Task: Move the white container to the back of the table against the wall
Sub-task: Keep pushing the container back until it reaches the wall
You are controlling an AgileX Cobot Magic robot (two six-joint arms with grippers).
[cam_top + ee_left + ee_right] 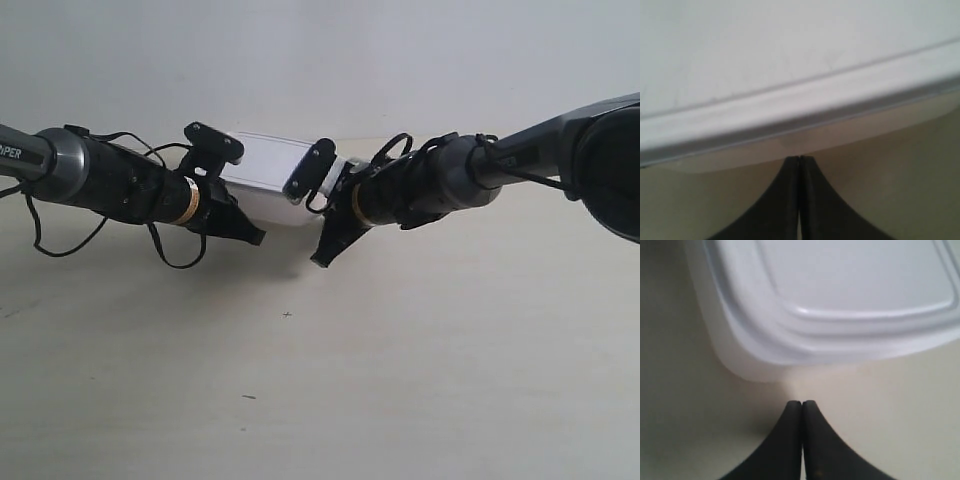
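The white container (262, 165) lies on the table (400, 380) near the wall (320, 60), between two arms. The gripper of the arm at the exterior view's left (258, 238) points at its front side. The gripper of the arm at the exterior view's right (322, 262) sits by its front corner. In the left wrist view the left gripper (799, 159) is shut and empty, its tips just short of the white container's (790, 60) long rimmed edge. My right gripper (802, 402) is shut and empty, a short gap from a rounded corner of the white container (855, 285).
Black cables loop under both forearms (180, 262). The pale tabletop stretches broadly toward the camera, with a few tiny dark specks (288, 315). The plain wall runs right behind the container.
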